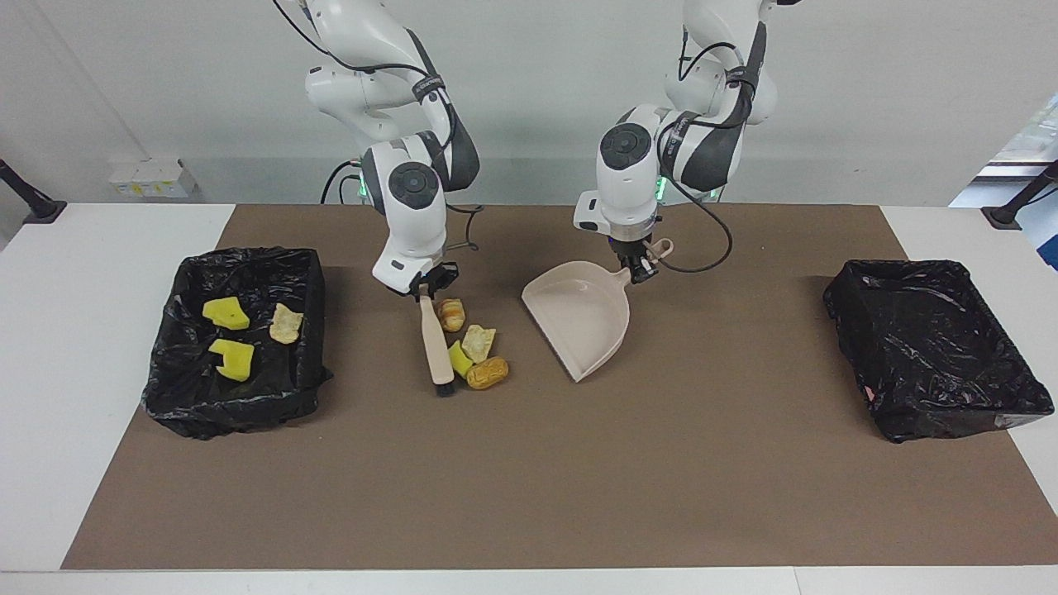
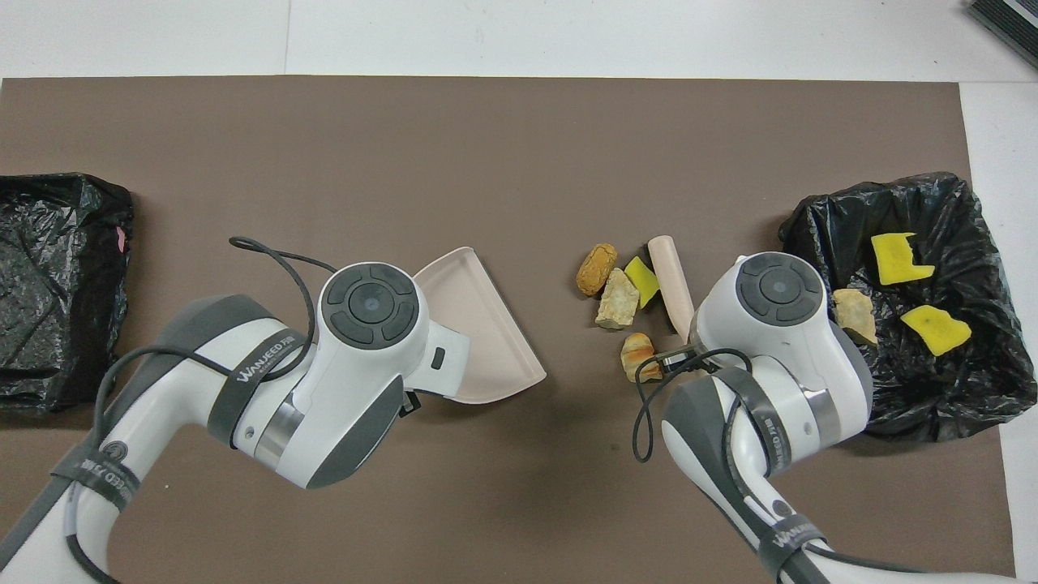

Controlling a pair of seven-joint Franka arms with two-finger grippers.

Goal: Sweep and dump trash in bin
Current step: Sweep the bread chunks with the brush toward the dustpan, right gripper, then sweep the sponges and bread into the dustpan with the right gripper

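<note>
Sweeping well, the right tool (image 1: 424, 289), gripping the brush (image 1: 435, 340), pushes the four scraps (image 1: 474, 345) into the dustpan (image 1: 579, 318) the left tool (image 1: 635, 268) clamps low

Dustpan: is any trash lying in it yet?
No, the dustpan is bare inside; four chunks lie on the mat beside the brush.

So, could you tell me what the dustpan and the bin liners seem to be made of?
Dustpan: probably moulded plastic, pale pink, smooth, matte, thin raised rim. Bin liners: thin black plastic film, glossy and crinkled, creases catching the light.
</note>
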